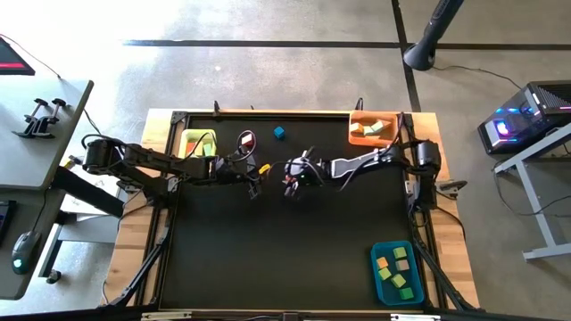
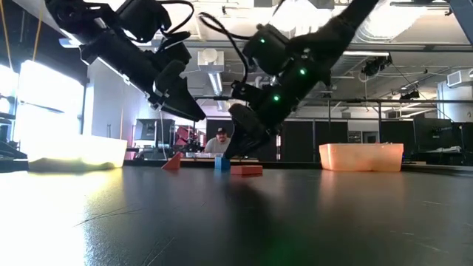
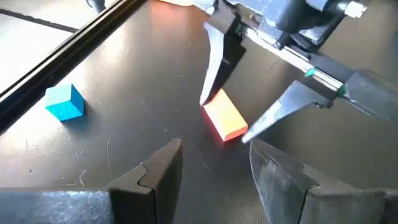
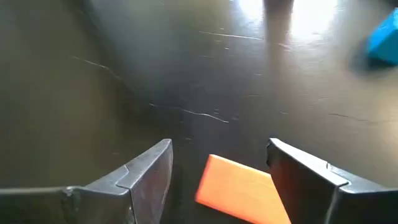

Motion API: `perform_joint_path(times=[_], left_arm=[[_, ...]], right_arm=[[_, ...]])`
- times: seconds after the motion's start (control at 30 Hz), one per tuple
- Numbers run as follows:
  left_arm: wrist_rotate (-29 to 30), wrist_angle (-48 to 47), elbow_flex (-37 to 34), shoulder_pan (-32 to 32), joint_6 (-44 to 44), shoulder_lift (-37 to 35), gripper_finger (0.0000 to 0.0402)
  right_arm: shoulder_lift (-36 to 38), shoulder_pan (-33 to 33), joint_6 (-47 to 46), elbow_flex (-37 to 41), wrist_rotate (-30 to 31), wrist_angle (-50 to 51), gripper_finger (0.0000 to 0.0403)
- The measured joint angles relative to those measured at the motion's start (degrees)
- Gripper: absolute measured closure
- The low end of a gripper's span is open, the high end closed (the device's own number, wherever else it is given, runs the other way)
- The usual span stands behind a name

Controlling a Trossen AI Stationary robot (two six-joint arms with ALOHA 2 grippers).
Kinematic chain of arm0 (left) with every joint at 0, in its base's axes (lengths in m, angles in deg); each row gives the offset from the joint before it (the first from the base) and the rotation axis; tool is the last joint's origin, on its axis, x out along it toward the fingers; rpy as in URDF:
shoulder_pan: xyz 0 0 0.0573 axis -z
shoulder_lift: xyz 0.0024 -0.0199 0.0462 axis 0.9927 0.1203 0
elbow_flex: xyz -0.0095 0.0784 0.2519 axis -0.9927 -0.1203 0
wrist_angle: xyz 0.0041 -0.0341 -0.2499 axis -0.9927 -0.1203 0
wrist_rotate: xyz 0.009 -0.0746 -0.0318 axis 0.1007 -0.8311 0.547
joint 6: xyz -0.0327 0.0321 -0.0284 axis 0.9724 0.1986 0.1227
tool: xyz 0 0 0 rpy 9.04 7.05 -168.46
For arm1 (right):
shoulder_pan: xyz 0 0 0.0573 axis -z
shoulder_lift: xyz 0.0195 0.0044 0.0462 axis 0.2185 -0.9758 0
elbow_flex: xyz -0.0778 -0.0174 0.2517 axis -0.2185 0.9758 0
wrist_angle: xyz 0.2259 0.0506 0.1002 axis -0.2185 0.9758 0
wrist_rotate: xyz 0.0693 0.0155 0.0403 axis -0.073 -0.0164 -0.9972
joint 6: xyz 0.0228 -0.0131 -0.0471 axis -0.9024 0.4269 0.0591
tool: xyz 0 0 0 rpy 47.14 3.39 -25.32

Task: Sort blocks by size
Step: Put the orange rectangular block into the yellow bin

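An orange-red bar block [image 3: 224, 116] lies flat on the black mat near the table's middle, also seen as the block [image 1: 288, 182] in the high view and the block [image 2: 246, 169] in the low view. My right gripper [image 3: 227, 121] is open and slants down over it, one finger on each side of the block [image 4: 239, 190]. My left gripper [image 3: 214, 165] is open with nothing between its fingers, just left of the block and pointing at it. A blue cube [image 3: 65, 102] rests on the mat farther back. My right gripper's fingertips [image 3: 206, 99] stand right at the orange-red block's two ends, slanting down from the table's right side. I cannot tell whether they touch it. The block lies flat on the mat.
A yellow bin [image 1: 198, 143] stands at the back left, an orange bin [image 1: 373, 129] at the back right and a blue bin [image 1: 399, 272] at the front right, each holding blocks. A red piece [image 1: 245, 140] lies near the blue cube [image 1: 279, 133]. A person [image 2: 218, 140] sits beyond the table.
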Motion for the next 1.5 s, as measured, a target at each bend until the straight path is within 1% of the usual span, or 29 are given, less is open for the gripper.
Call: perform_joint_path(times=[0.07, 0.27, 0.4, 0.53, 0.63, 0.7, 0.77, 0.83, 0.87, 0.93, 1.0, 1.03, 1.1, 1.2, 1.27, 1.4, 1.43, 1.5], left_arm=[[-0.01, -0.02, 0.0, 0.01, -0.01, 0.0, 0.023], [-0.03, -0.17, 0.0, 0.72, 0.66, 0.0, 0.023], [-0.29, -0.2, 0.0, 1.72, 1.04, 0.0, 0.023], [-0.42, -0.14, 0.0, 2.42, 1.04, 0.0, 0.023], [-0.41, -0.11, 0.0, 2.59, 1.2, 0.0, 0.023], [-0.4, -0.08, 0.0, 2.7, 1.62, 0.0, 0.023], [-0.42, 0.0, 0.0, 2.87, 1.67, 0.0, 0.023], [-0.43, 0.09, 0.0, 2.89, 1.67, 0.0, 0.023], [-0.43, 0.13, 0.0, 2.89, 1.69, 0.0, 0.023], [-0.43, 0.44, 0.0, 2.89, 2.19, 0.0, 0.023], [-0.43, 0.58, -0.02, 2.89, 2.6, 0.0, 0.023], [-0.43, 0.77, -0.02, 2.89, 2.6, 0.0, 0.023], [-0.43, 1.13, -0.02, 2.89, 2.61, 0.0, 0.023], [-0.42, 2.04, -0.02, 2.82, 2.6, 0.0, 0.023], [-0.43, 2.29, -0.02, 2.82, 2.52, 0.0, 0.023], [-0.42, 2.17, -0.02, 2.82, 2.5, 0.0, 0.023], [-0.41, 2.08, -0.02, 2.8, 2.54, 0.0, 0.023], [-0.4, 1.97, -0.02, 2.8, 2.55, 0.0, 0.023]], right_arm=[[0.0, -0.22, 1.51, -1.67, 2.26, 4.28, 0.0149], [0.14, -0.18, 2.92, -2.32, 2.21, 12.11, 0.0149], [2.42, -1.36, 4.67, -2.22, 2.23, 16.89, 0.0149], [6.76, -2.79, 5.97, -2.08, 2.65, 18.63, 0.0149], [8.97, -2.82, 3.63, -0.34, 4.13, 18.64, 0.0149], [9.35, -2.89, -0.58, 2.18, 5.44, 15.8, 0.0149], [9.4, -3.58, -5.91, 5.13, 5.57, 8.92, 0.0149], [8.87, -4.81, -11.83, 8.22, 6.22, -0.18, 0.0149], [8.38, -5.57, -14.64, 9.65, 7.75, -5.24, 0.0149], [6.54, -7.16, -17.09, 11.64, 12.49, -12.25, 0.0149], [4.36, -8.41, -18.37, 11.93, 17.75, -14.54, 0.0149], [3.37, -8.77, -18.49, 11.79, 19.79, -13.95, 0.0149], [1.6, -9.07, -18.21, 10.89, 21.7, -12.0, 0.0149], [1.53, -8.92, -18.05, 9.93, 21.83, -7.17, 0.0149], [3.12, -8.9, -18.08, 9.48, 21.53, -0.13, 0.0149], [8.87, -10.15, -17.92, 8.85, 22.74, 13.22, 0.0149], [10.21, -10.6, -17.61, 8.85, 22.77, 15.33, 0.0149], [12.34, -11.53, -17.59, 9.33, 22.78, 16.32, 0.0149]])
